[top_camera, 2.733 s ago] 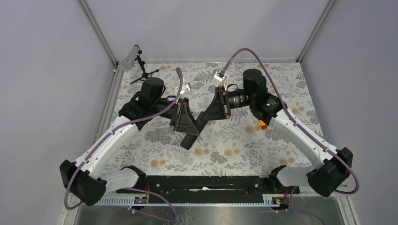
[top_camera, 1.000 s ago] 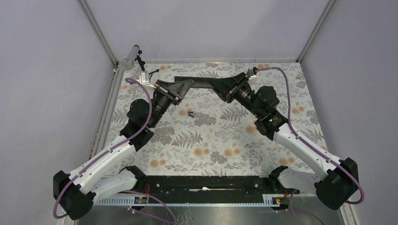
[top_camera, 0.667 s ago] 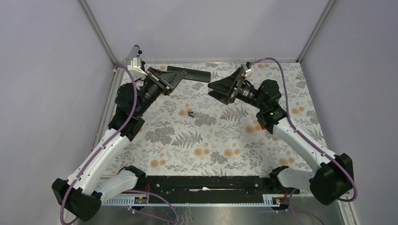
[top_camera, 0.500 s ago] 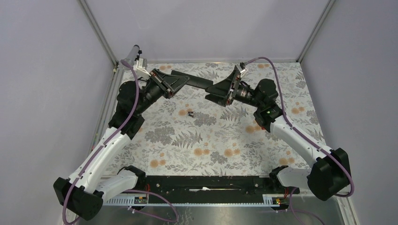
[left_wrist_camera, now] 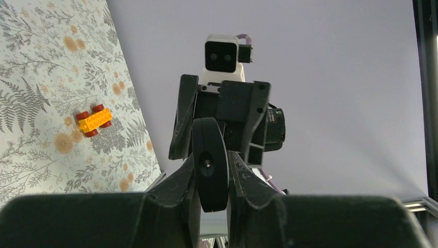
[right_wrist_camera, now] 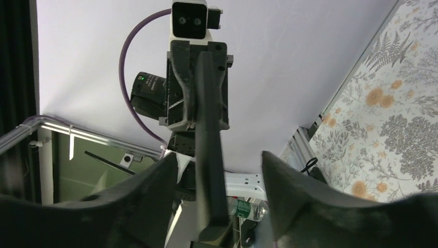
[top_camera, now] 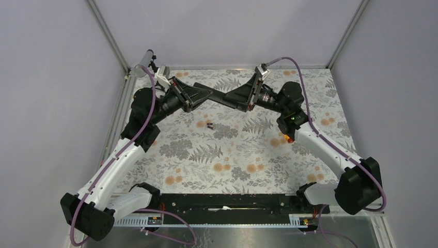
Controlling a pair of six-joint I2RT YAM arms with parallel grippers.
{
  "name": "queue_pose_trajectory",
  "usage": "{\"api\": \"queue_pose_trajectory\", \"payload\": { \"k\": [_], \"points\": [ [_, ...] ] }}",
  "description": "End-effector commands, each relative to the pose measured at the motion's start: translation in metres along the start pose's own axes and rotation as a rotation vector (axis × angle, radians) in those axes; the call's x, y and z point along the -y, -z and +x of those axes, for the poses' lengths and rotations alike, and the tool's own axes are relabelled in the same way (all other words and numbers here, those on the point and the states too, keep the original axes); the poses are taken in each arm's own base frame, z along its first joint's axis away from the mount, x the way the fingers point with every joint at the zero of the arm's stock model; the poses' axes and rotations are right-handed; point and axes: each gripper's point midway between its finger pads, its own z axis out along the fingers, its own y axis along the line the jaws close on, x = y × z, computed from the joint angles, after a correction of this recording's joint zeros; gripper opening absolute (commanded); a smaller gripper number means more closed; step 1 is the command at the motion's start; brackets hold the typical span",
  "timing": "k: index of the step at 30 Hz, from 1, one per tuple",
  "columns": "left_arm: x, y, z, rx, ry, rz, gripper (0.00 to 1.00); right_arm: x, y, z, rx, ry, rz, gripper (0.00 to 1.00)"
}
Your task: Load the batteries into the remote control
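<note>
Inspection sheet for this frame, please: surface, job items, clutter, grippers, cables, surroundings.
Surface: floral cloth, flat.
Job's things: remote control held off the surface; batteries lying together on the cloth, not loaded.
Clutter: yellow brick car; tripod at the far left corner.
Grippers: left gripper shut on the remote's end; right gripper open around the other end.
Cables: purple cables, no snag seen.
Surroundings: grey walls, metal frame.

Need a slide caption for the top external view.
The left gripper holds the remote control aloft, the right gripper open around its other end; the batteries lie loose on the table.
</note>
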Motion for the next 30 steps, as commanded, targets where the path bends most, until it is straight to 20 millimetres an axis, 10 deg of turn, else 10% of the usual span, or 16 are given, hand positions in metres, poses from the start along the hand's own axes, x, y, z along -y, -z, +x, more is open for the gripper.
{"api": "queue_pose_trajectory", "payload": {
  "k": [1, 12, 30],
  "points": [
    [0.026, 0.007, 0.002, -0.016, -0.009, 0.092, 0.0, -0.013, -0.004, -0.008, 0.016, 0.025, -0.041, 0.59],
    [0.039, 0.018, -0.016, 0.033, 0.016, 0.144, 0.0, -0.014, 0.008, 0.009, -0.01, 0.026, -0.095, 0.1],
    [0.048, 0.034, -0.037, 0.053, 0.014, 0.179, 0.0, -0.001, 0.012, 0.026, -0.128, 0.048, -0.022, 0.19]
  ]
}}
